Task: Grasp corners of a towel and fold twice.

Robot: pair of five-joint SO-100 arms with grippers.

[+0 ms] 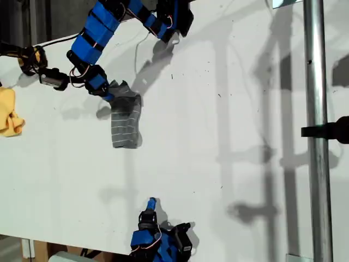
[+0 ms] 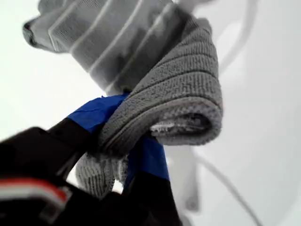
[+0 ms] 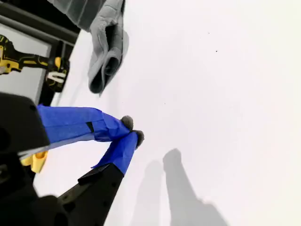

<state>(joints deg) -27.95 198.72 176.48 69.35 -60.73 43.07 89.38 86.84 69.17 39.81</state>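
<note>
My first tool is clamped on the towel; my second tool is together. Lay the fold flat, edges aligned.

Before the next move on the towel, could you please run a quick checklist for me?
1. My first gripper shut on the towel: ok.
2. Grip on a true corner: cannot tell; the cloth is bunched at the jaws.
3. Towel flat for folding: not ok, crumpled and rolled.
4. My second gripper engaged: not ok, shut on nothing, apart from the towel.
5. Yellow cloth out of the way: ok, at the exterior view's left edge.
</note>
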